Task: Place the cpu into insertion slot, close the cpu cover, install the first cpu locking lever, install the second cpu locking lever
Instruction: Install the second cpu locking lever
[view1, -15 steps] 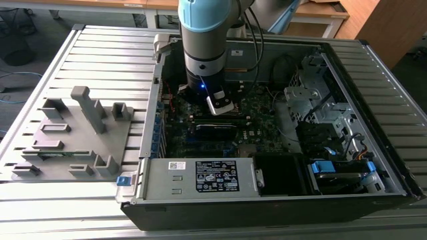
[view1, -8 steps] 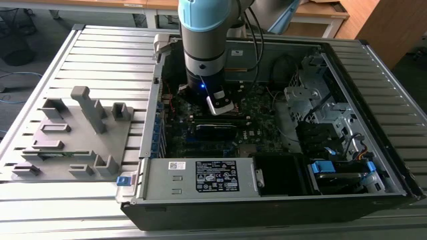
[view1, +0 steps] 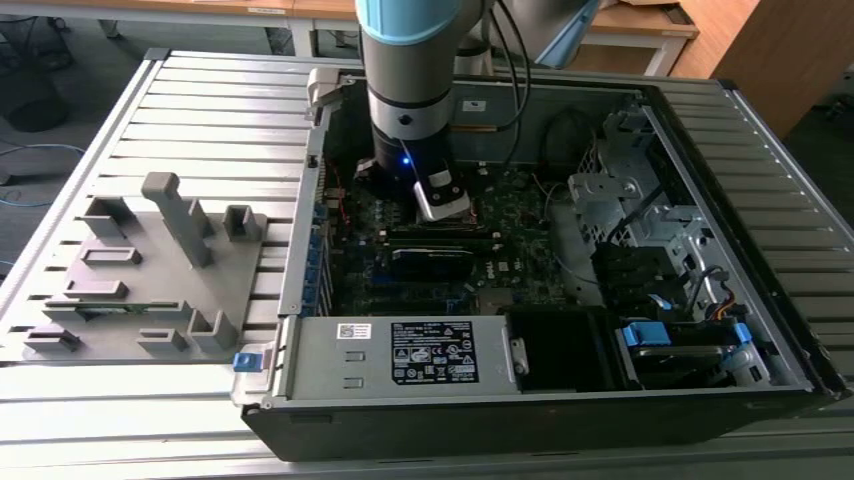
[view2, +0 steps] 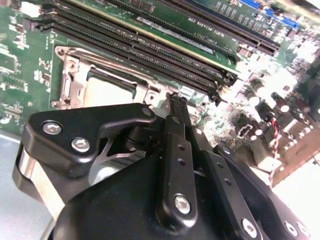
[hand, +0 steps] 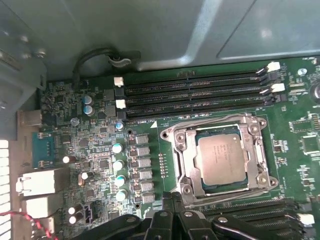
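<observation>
So the cpu (hand: 221, 159) is already sitting in the insertion slot (hand: 196, 159) on the motherboard (hand: 80, 150), silver top facing up, square in its seat as far as I can tell. The cpu cover (hand: 254, 159) looks to be folded down over it, its frame lying around the chip's edges with the metal top showing through the cut-out. So I'd call steps 1 and 2 done.

The levers are the fuzzy part. In the first wrist view there are thin wire rods running along the edges of the socket frame, but I honestly can't tell whether either is hooked under its catch or just lying there. My guess is we're somewhere in the lever part of the job, 1 or both maybe left to do.

The gripper (hand: 172, 199) is right at the socket's edge, just beside the frame, tip down near the board. Its fingers are pressed together with nothing between them, and it could be pushing on a lever, though contact isn't clear. In the second wrist view the closed gripper (view2: 175, 100) pokes toward the same frame corner, with the long black memory slots (view2: 150, 47) just past the socket.

From the exterior view the arm reaches down into the open computer case (view1: 694, 400), which lies on a slatted table (view1: 200, 110) next to a grey fixture tray (view1: 160, 270)
</observation>
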